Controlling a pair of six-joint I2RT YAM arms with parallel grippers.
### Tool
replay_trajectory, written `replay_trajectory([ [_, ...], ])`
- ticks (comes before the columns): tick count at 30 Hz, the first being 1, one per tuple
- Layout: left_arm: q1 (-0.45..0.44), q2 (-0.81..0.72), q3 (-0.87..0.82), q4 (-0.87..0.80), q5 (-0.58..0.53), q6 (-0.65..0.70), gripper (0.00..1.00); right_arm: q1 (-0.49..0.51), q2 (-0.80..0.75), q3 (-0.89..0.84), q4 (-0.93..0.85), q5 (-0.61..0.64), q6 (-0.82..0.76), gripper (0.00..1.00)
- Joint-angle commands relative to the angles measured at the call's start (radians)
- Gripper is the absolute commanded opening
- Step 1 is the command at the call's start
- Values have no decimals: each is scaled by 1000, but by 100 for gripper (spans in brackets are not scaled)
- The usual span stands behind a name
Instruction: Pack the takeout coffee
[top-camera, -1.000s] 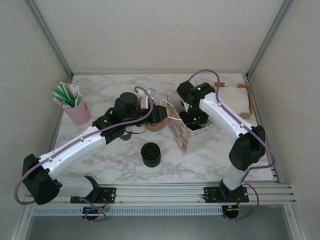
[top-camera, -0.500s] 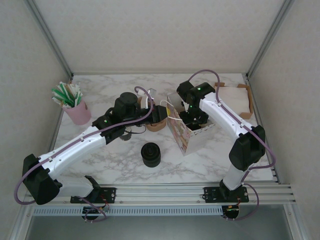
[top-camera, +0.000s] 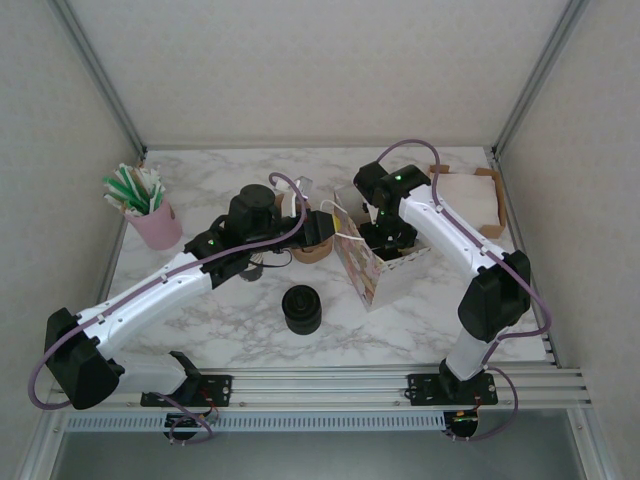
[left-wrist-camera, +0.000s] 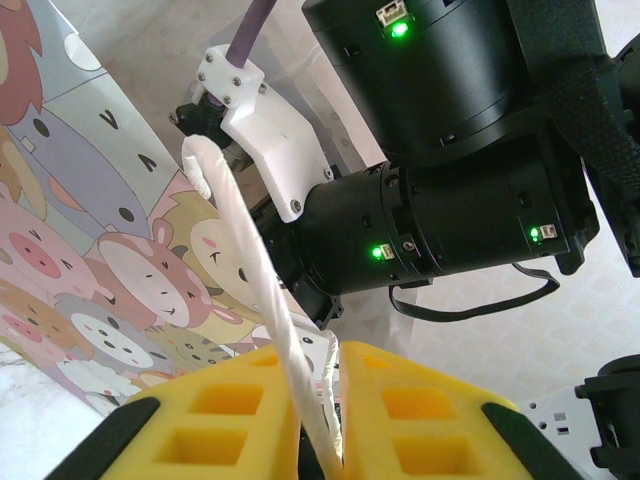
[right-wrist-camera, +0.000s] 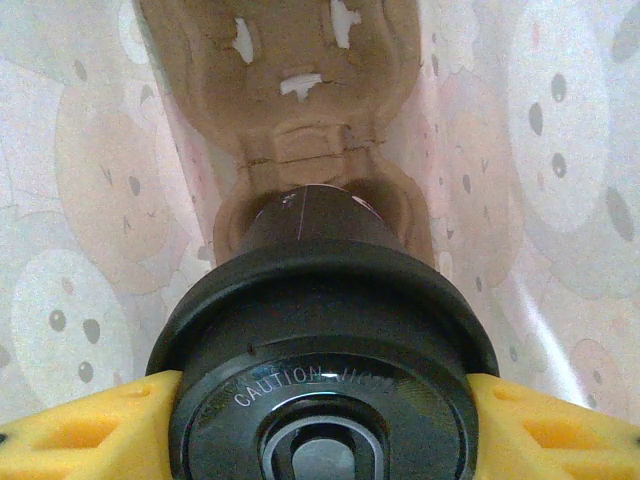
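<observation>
My right fingers (right-wrist-camera: 70, 435): clamped on the black lid (right-wrist-camera: 320, 330) of the takeout coffee (right-wrist-camera: 315, 225), held inside the cartoon-printed bag (right-wrist-camera: 60, 200), above a brown pulp carrier (right-wrist-camera: 290, 90). My left fingers (left-wrist-camera: 230, 410): pinched on the bag's white rope handle (left-wrist-camera: 245, 260).

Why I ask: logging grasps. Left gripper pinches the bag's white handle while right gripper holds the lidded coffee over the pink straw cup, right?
Wrong place: in the right wrist view the right gripper holds the coffee over a brown pulp carrier inside the bag. Left gripper does pinch the handle.
</observation>
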Motion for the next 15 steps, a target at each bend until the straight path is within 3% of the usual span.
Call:
replay_trajectory([
  [1,8,-15,-2,-7,-9,9,18,-12,-9,-19,3,-3,-4,64],
  [15,9,-15,-1,-8,-10,11,18,-21,-3,-52,59,-2,-15,64],
])
